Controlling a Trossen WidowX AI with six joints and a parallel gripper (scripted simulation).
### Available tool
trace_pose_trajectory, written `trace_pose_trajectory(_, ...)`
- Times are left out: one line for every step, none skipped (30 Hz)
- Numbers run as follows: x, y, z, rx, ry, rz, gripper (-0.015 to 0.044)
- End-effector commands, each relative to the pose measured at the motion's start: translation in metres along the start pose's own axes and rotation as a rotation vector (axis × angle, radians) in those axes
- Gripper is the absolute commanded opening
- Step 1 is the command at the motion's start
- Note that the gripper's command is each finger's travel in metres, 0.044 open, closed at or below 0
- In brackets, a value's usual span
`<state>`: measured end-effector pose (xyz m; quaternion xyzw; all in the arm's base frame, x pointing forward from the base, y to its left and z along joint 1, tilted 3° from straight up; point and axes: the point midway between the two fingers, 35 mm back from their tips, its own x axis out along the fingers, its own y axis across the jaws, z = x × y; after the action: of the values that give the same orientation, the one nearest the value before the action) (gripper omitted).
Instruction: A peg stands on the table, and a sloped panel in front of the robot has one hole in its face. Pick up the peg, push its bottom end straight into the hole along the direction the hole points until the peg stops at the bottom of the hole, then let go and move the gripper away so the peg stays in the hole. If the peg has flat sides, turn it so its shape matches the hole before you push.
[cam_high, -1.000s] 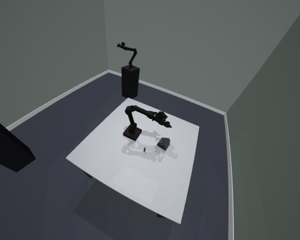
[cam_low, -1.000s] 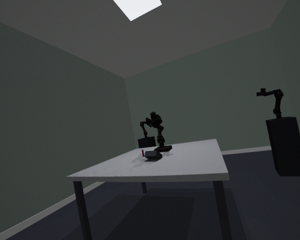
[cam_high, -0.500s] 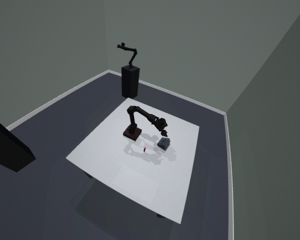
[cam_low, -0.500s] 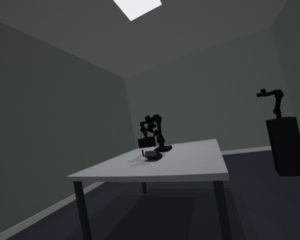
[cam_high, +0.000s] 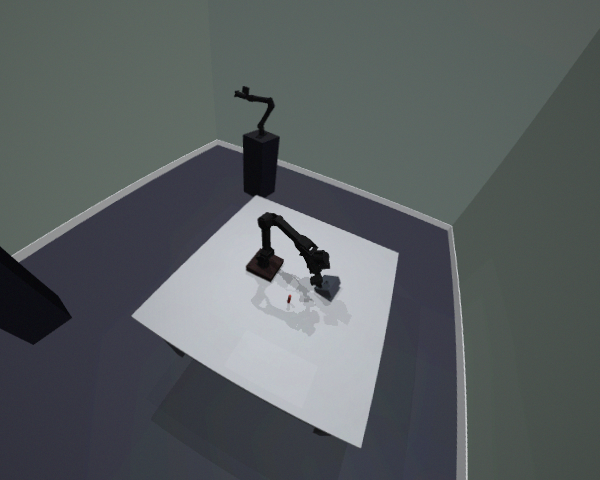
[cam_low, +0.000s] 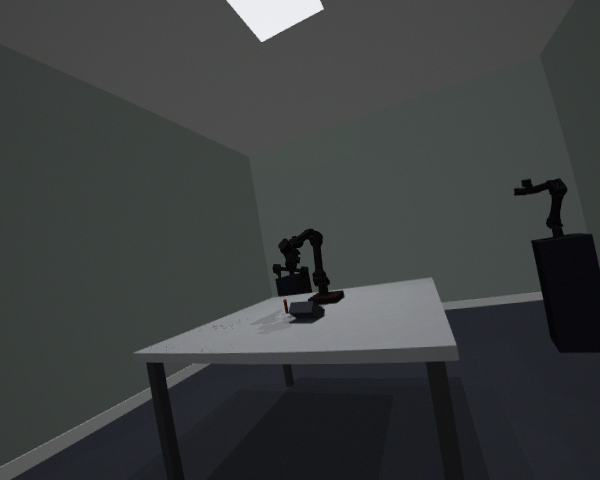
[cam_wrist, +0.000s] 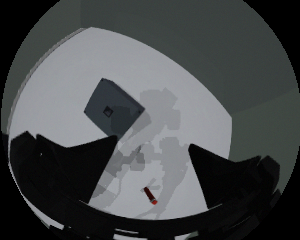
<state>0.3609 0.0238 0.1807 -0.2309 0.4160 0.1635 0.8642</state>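
Hand spread and holding nothing; peg upright on the table

You have the gripper (cam_high: 317, 277) (cam_low: 290, 272) (cam_wrist: 154, 144) raised above the table (cam_high: 280, 325) (cam_low: 380, 325) (cam_wrist: 55, 75), its fingers spread wide with nothing between them. The red peg (cam_high: 288, 298) (cam_low: 285, 306) (cam_wrist: 150, 195) stands upright on the table top, below the hand and apart from it. In your wrist view it appears low in the gap between the two fingers, nearer the palm edge than the fingertips.

The grey sloped block (cam_high: 327, 287) (cam_low: 306, 310) (cam_wrist: 114, 107) sits near the peg, not touching it. Your wrist view shows it past the tip of the finger at picture left. You can see a dark, four-sided hole (cam_wrist: 108, 111) in its face; the peg is outside it. The peg's cross-section is too small to determine.

Behind the hand, you find the arm's foot on a dark reddish plate (cam_high: 272, 274) (cam_low: 337, 298). Shadows fall around the peg.
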Motion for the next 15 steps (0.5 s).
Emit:
trace_pose_trajectory(0.006, -0.011, -0.020, 0.086, 0.080, 0.003, 0.0440)
trace_pose_trajectory(0.007, -0.013, -0.025, 0.107, 0.098, 0.004, 0.0440)
trace_pose_trajectory(0.007, -0.016, -0.030, 0.128, 0.116, 0.006, 0.0440)
trace_pose_trajectory(0.008, -0.018, -0.035, 0.149, 0.134, 0.007, 0.0440)
trace_pose_trajectory(0.009, -0.020, -0.040, 0.170, 0.152, 0.009, 0.0440)
trace_pose_trajectory(0.009, -0.022, -0.045, 0.192, 0.170, 0.010, 0.0440)
trace_pose_trajectory(0.009, -0.023, -0.050, 0.213, 0.188, 0.012, 0.0440)
trace_pose_trajectory(0.010, -0.025, -0.055, 0.234, 0.205, 0.013, 0.0440)
trace_pose_trajectory(0.010, -0.027, -0.060, 0.256, 0.223, 0.014, 0.0440)
trace_pose_trajectory(0.010, -0.029, -0.065, 0.278, 0.241, 0.016, 0.0440)
trace_pose_trajectory(0.010, -0.030, -0.070, 0.299, 0.258, 0.017, 0.0440)
trace_pose_trajectory(0.010, -0.032, -0.075, 0.321, 0.276, 0.019, 0.0440)
trace_pose_trajectory(0.010, -0.033, -0.080, 0.343, 0.293, 0.020, 0.0440)
trace_pose_trajectory(0.010, -0.034, -0.085, 0.365, 0.311, 0.022, 0.0440)
trace_pose_trajectory(0.010, -0.035, -0.090, 0.387, 0.328, 0.023, 0.0440)
